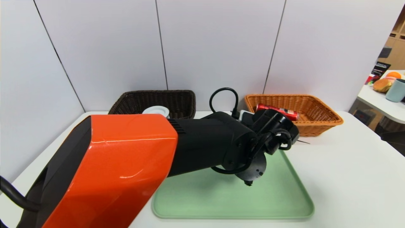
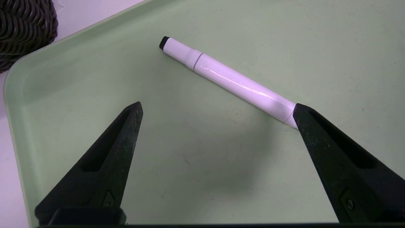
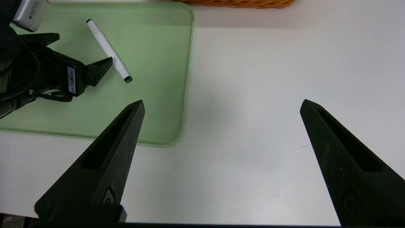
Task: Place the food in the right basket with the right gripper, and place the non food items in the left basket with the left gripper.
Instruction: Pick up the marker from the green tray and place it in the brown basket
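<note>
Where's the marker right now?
The white marker lies flat on the green tray, just ahead of the open left tool, one end by a fingertip. In the head view the left arm hides it.

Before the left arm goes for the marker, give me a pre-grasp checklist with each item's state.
1. Left gripper open: ok.
2. Marker lying free on the tray: ok.
3. Marker centred between the fingers: not ok, it runs off toward one finger.
4. Dark basket has room beside the strainer: cannot tell.
5. Can in the orange basket: ok.
6. Right gripper open over the bare table, apart from the marker: ok.
</note>
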